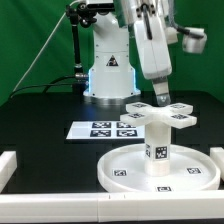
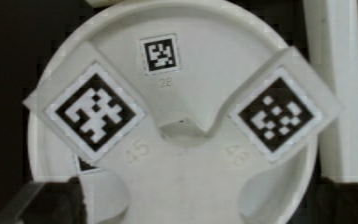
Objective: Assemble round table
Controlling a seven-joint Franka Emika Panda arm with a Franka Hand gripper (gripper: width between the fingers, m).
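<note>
A black table (image 1: 40, 120) fronts a green curtain; white rails (image 1: 10, 165) edge its surface. Near the front edge lies the disc (image 1: 125, 170), a large rimmed round plate bearing small square tags. The post (image 1: 158, 148) stands upright at its centre, and the cross (image 1: 160, 113) sits level on top of the post, each arm carrying a tag.

The gripper (image 1: 162, 96) hangs directly above the cross, close to its far arm; whether the fingers touch the plastic cannot be told from the exterior view. In the wrist view the cross (image 2: 185, 125) fills the space beneath the jaws, two tagged arms spreading to either side with the disc (image 2: 176, 30) behind them. Only the dark fingertips (image 2: 105, 195) show at the frame's edge. They stand apart, with nothing visibly gripped between them.

Beyond the jaws, toward the arm's base (image 1: 108, 75), the marker board (image 1: 105, 128) lies flat on the table, well apart from the disc.
</note>
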